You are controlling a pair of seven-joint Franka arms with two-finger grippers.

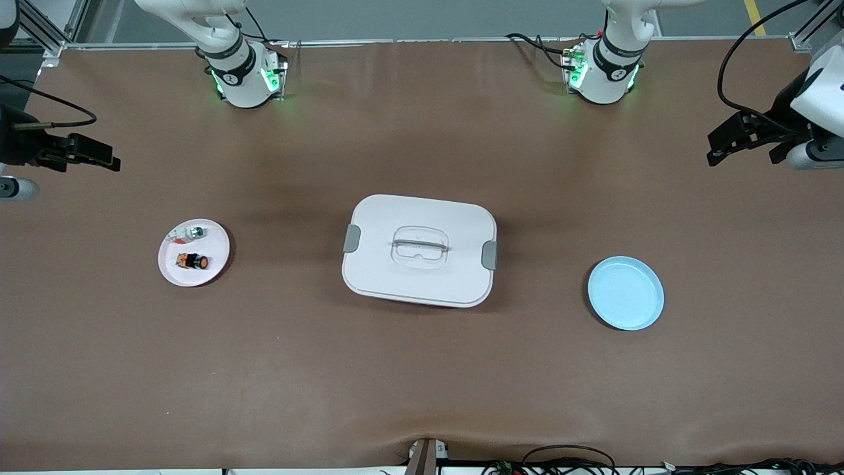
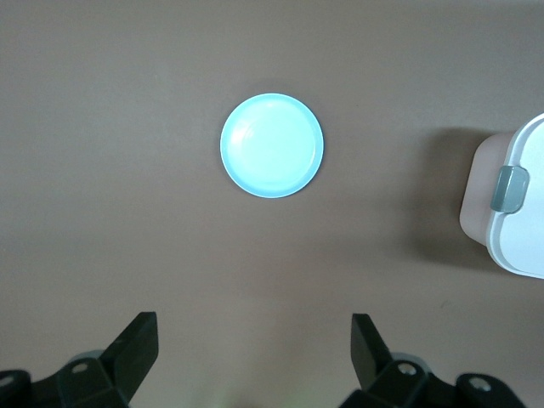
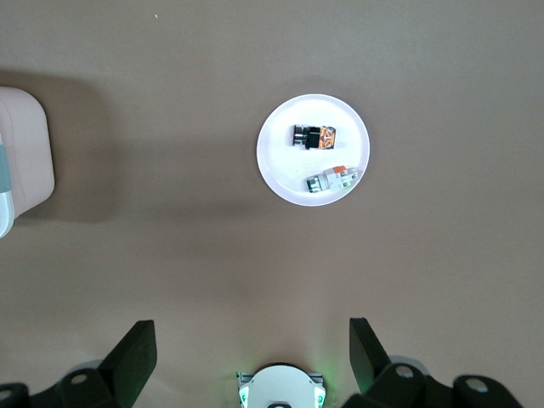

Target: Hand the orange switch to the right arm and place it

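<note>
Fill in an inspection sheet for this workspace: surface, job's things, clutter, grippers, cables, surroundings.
Surface: brown table, bare.
Job's things: orange switch on white plate, beside a white-and-silver part; blue plate holds nothing.
Clutter: lidded white box mid-table.
Grippers: left gripper and right gripper open, waiting at the table's ends.
Cables: bundle at the near edge.
Surroundings: metal frame.

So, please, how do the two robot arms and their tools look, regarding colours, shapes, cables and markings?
Both arms are glossy white with black joint rings; green lights glow at each round base. The left arm's black two-finger tool has angular, wedge-shaped fingers, and a black cable loops above it. The right arm's black two-finger tool looks alike, with a thin black cable.
</note>
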